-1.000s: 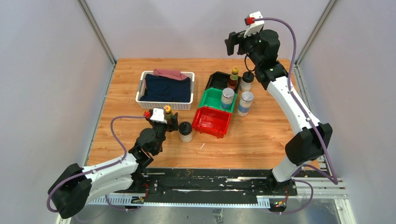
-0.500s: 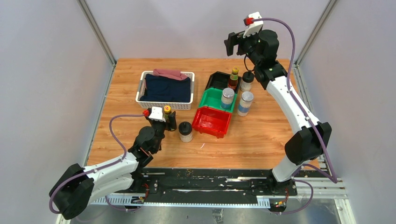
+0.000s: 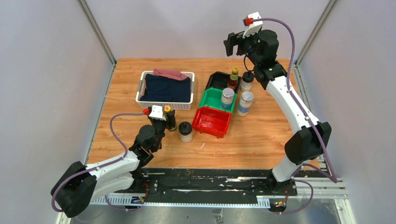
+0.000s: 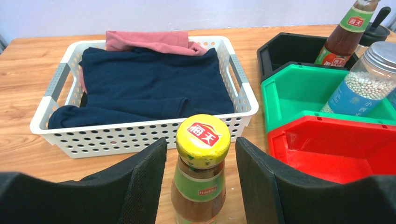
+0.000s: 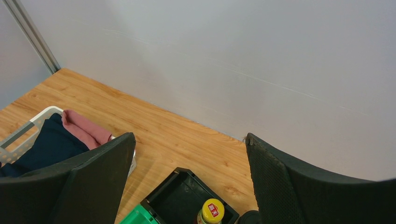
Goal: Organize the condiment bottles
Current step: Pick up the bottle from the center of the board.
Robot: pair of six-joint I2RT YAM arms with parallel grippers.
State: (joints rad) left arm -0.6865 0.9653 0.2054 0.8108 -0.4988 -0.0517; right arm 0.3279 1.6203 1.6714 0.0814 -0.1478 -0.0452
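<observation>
At the near left of the table [image 3: 261, 135], just in front of the white basket [image 3: 164, 103] of dark cloth, we see one slim sauce bottle [image 4: 198, 186] standing upright between the fingers of the left gripper [image 4: 200, 143]. Its glass is dark brown, it wears a green neck label, and its yellow cap [image 4: 203, 135] carries a red mark. The jaws flank it closely, with a thin gap showing on either side of the cap, so we read them as parted and not gripping.

Just to its right, a squat pale jar [image 3: 186, 131] with a black lid stands on the wood, beside the red bin [image 3: 211, 122]. The second sauce bottle [image 3: 233, 79] stands at the right end of the black bin [image 3: 215, 80], and the other black-lidded jar [image 3: 247, 80] is just right of that bin. One clear, silver-lidded shaker [image 3: 227, 98] with a blue label stands in the green bin [image 3: 212, 97]; its twin [image 3: 244, 103] stands on the table just beside it.

High over the far edge, the right gripper [image 5: 189, 137] hangs with its fingers spread wide around nothing.
</observation>
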